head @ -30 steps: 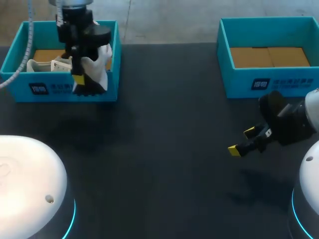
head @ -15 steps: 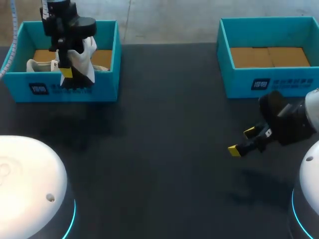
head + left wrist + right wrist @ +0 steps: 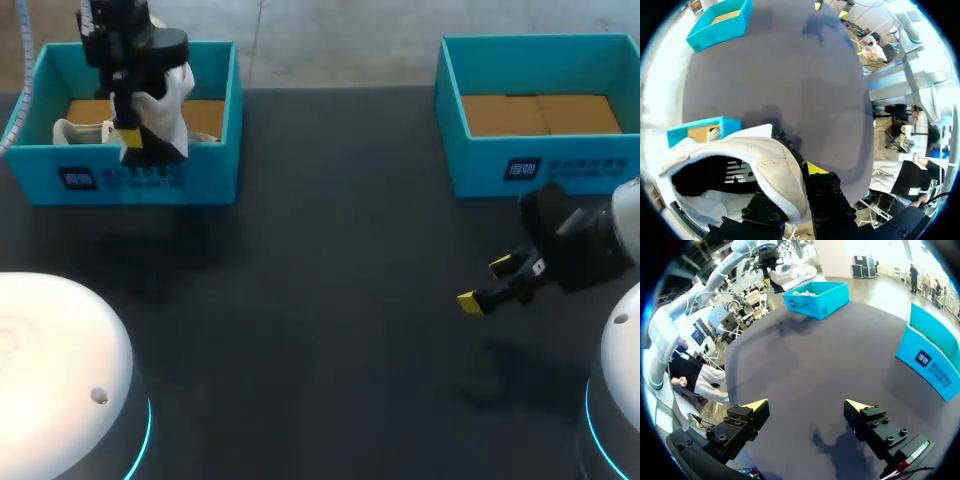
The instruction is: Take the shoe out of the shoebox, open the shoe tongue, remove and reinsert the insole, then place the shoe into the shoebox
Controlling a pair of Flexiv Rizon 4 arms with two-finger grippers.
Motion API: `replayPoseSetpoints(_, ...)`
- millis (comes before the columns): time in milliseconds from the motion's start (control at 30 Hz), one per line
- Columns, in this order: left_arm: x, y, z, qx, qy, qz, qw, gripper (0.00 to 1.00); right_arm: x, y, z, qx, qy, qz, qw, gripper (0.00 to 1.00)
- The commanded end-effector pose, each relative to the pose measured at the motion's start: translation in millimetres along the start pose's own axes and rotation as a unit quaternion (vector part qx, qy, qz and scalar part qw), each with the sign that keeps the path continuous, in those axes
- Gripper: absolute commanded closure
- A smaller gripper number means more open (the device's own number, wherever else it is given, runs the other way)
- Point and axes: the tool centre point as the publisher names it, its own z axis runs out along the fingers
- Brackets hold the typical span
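A white shoe (image 3: 168, 108) with a dark sole hangs above the left teal shoebox (image 3: 150, 180), my left gripper (image 3: 135, 138) shut on its heel collar. In the left wrist view the collar of the shoe (image 3: 745, 162) sits between the fingers of the left gripper (image 3: 792, 192), and only one yellow tip shows. A second white shoe (image 3: 82, 130) lies inside that box. Over the table at the right, my right gripper (image 3: 485, 283) stands open and holds nothing; the right wrist view shows the right gripper (image 3: 806, 407) above bare dark tabletop.
A second teal shoebox (image 3: 540, 165) with a cardboard floor stands at the back right, just behind my right gripper. Between the two boxes stretches the dark tabletop (image 3: 330, 300). The arm bases fill both front corners.
My left arm has carried the shoe a little leftward and farther back. The right arm has not moved.
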Motion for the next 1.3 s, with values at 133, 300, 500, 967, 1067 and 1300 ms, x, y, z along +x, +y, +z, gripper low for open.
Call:
replayPoseSetpoints(133,-19.7,52,-11,0.017,-0.023,-0.018,0.999,1.00,0.7,-1.2,-1,-0.001,0.000,-0.001,1.000,0.00)
replayPoseSetpoints(300,-37.8,87,-14,0.021,-0.026,-0.034,0.999,1.00,0.7,-1.2,-1,-0.001,0.000,-0.001,1.000,0.00)
replayPoseSetpoints(500,-57.0,125,-17,0.019,-0.024,-0.048,0.998,1.00,0.7,-1.2,-1,-0.001,0.000,-0.001,1.000,0.00)
replayPoseSetpoints(967,-99.4,169,-27,-0.004,-0.037,-0.004,0.999,1.00,0.7,-1.2,-1,-0.001,0.000,-0.001,1.000,0.00)
replayPoseSetpoints(1067,-109.8,173,-28,-0.009,-0.040,0.003,0.999,1.00,0.7,-1.2,-1,-0.001,0.000,-0.001,1.000,0.00)
replayPoseSetpoints(1300,-145.2,183,-29,-0.019,-0.039,0.017,0.999,1.00,0.7,-1.2,-1,-0.001,0.000,-0.001,1.000,0.00)
